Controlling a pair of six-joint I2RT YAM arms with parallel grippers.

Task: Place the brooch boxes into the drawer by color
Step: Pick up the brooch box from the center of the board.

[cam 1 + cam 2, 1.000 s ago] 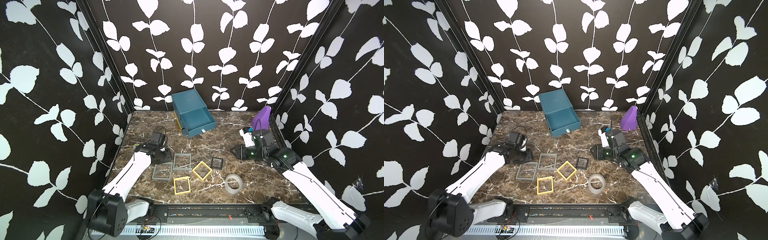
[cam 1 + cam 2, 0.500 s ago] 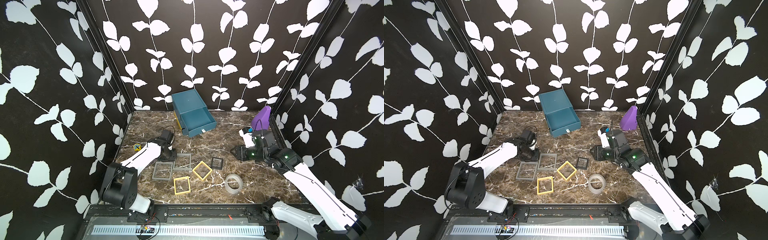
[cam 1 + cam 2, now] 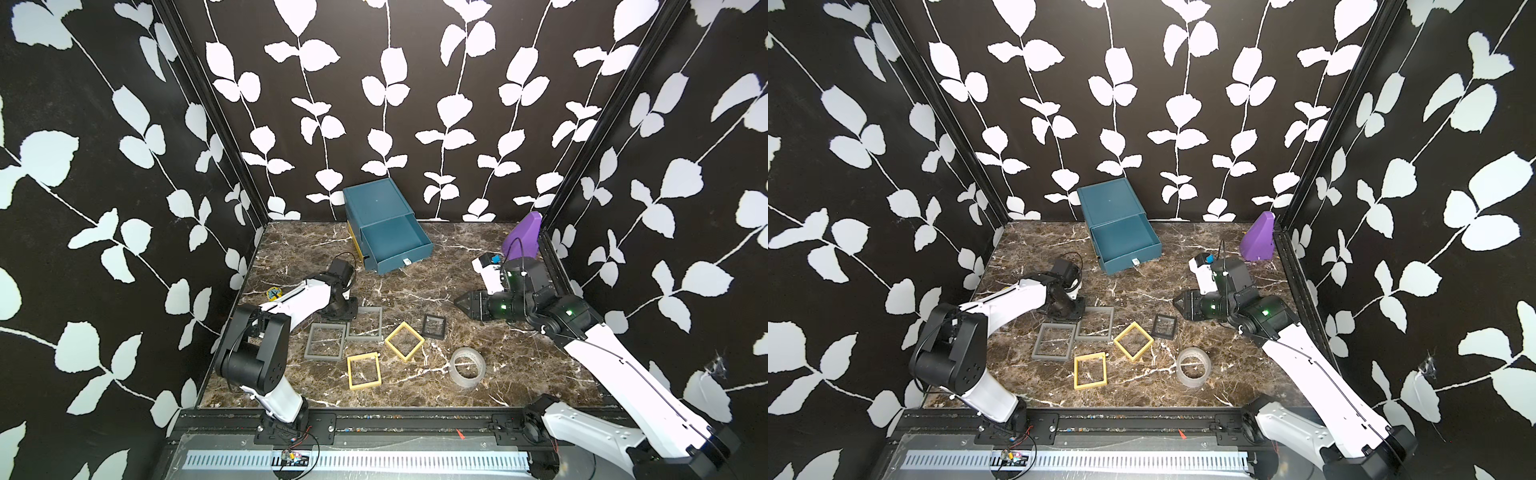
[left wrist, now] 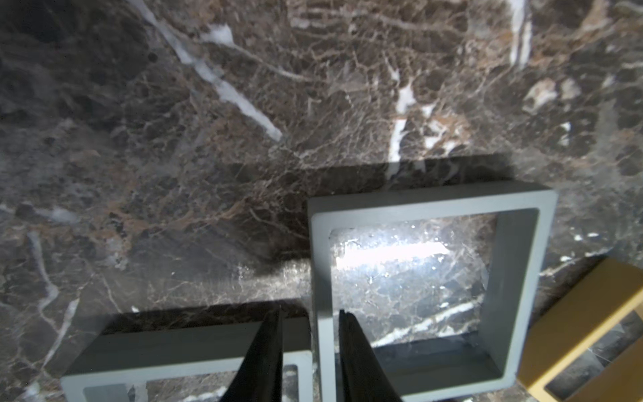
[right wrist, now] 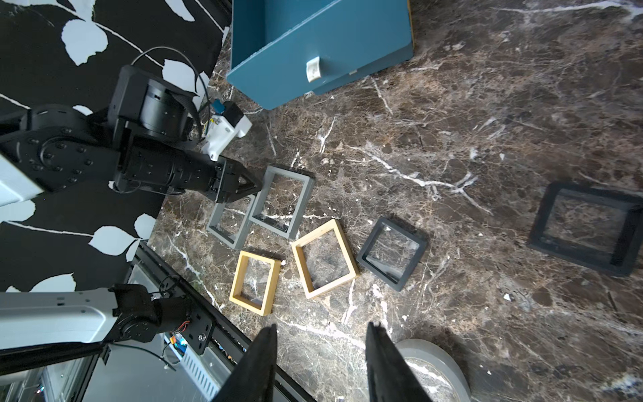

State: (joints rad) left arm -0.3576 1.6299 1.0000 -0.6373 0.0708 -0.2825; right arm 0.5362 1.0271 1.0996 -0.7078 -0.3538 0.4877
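Since a second ago, the left arm has been folded more steeply, its dark shoulder joint raised at the lower left of both top views, and the left gripper [image 4: 309, 313] has been carried slightly rightward to the far grey box [image 3: 380, 324]; the right arm is seen almost unchanged. In the left wrist view the fingers are set astride one wall of that box, one inside the frame and one outside, between it and the near grey box [image 3: 324, 357]; a slim gap is left on each side, so the jaws are judged released, not clenched. The right gripper [image 5: 322, 325] is held at centre right of the top views, its fingers spread apart over bare marble table [image 3: 415, 291].

All the boxes are found lying flat at lower centre: the two grey ones just beside each other, a tilted yellow box [image 3: 394, 331] to their right, a second yellow box [image 3: 363, 355] below, and a black box [image 3: 434, 317] further right; another black box [image 5: 542, 222] is shown only by the right wrist view. The teal chest [image 3: 374, 203] is placed at upper centre against the back wall, its top drawer [image 3: 395, 259] pulled out. A tape roll [image 3: 467, 384] and a purple wedge [image 3: 525, 235] are seen at the right.
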